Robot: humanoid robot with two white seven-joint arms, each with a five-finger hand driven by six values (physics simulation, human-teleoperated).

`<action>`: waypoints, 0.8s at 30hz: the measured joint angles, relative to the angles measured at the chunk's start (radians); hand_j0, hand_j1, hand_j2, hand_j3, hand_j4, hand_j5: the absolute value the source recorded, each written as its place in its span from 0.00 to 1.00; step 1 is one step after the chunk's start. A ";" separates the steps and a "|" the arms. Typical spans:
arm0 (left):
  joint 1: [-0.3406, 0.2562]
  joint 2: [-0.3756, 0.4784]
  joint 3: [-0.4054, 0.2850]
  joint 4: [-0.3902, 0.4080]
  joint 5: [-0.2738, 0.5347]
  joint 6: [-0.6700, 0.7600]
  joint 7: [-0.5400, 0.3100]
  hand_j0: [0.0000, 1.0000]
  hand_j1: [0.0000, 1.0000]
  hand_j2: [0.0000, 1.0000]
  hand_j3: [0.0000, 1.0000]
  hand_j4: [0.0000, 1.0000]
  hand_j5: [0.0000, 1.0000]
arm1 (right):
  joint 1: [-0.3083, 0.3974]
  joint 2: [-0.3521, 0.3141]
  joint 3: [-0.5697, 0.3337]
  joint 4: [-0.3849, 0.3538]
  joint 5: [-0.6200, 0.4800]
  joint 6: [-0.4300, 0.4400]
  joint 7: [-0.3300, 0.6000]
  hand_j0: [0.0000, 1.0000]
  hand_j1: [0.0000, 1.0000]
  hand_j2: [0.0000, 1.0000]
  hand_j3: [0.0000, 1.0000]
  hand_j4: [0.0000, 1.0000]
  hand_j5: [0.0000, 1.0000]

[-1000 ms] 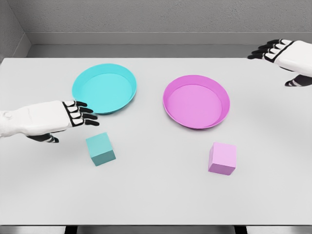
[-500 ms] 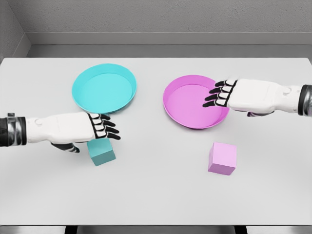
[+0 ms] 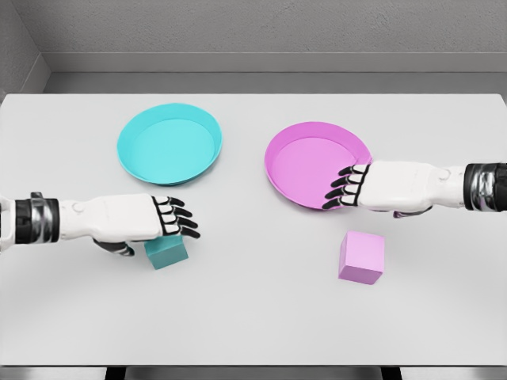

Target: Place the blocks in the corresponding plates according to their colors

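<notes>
I saw the white table [image 3: 253, 317] filling most of the head view, with everything on it. Toward its far edge lay the two plates: the teal plate [image 3: 169, 145] left of centre and the pink plate [image 3: 318, 165] right of centre, well apart from each other. My left hand [image 3: 139, 219] reached in from the left edge, palm down, fingers stretched out and slightly spread, holding nothing; it hung over the top of the teal block [image 3: 165, 252], covering its upper part. My right hand [image 3: 379, 187] came in from the right edge, fingers likewise extended and slightly apart, gripping nothing, its dark fingertips [image 3: 339, 192] over the near right rim of the pink plate. The pink block [image 3: 361, 257] sat on the table just nearer than that hand, clear of it. The teal block lay nearer than the teal plate, not touching it.
</notes>
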 measured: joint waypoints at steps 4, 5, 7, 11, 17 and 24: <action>0.000 -0.013 -0.008 0.016 -0.004 0.000 0.000 1.00 1.00 1.00 1.00 1.00 1.00 | 0.002 0.002 0.027 0.000 -0.002 0.000 0.000 1.00 1.00 1.00 1.00 1.00 1.00; 0.000 -0.015 -0.011 0.018 -0.004 0.000 0.000 1.00 1.00 1.00 1.00 1.00 1.00 | 0.003 0.001 0.030 0.000 -0.002 0.000 0.000 1.00 1.00 1.00 1.00 1.00 1.00; 0.000 -0.016 -0.014 0.020 -0.005 0.000 0.000 1.00 1.00 1.00 1.00 1.00 1.00 | 0.003 -0.005 0.035 -0.001 -0.003 0.000 0.000 1.00 1.00 1.00 1.00 1.00 1.00; -0.002 -0.016 -0.017 0.023 -0.019 0.000 0.000 1.00 1.00 1.00 1.00 1.00 1.00 | 0.002 -0.018 0.066 -0.002 -0.005 0.000 0.000 1.00 1.00 1.00 1.00 1.00 1.00; 0.000 -0.017 -0.019 0.027 -0.026 0.000 0.000 0.91 0.91 0.91 0.91 0.91 0.91 | 0.000 -0.022 0.113 -0.003 -0.006 0.000 0.000 1.00 1.00 1.00 1.00 1.00 1.00; 0.000 -0.015 -0.023 0.027 -0.017 0.003 0.004 0.59 0.59 0.59 0.59 0.59 0.59 | 0.000 -0.019 0.157 -0.003 -0.008 0.000 0.000 1.00 1.00 1.00 1.00 1.00 1.00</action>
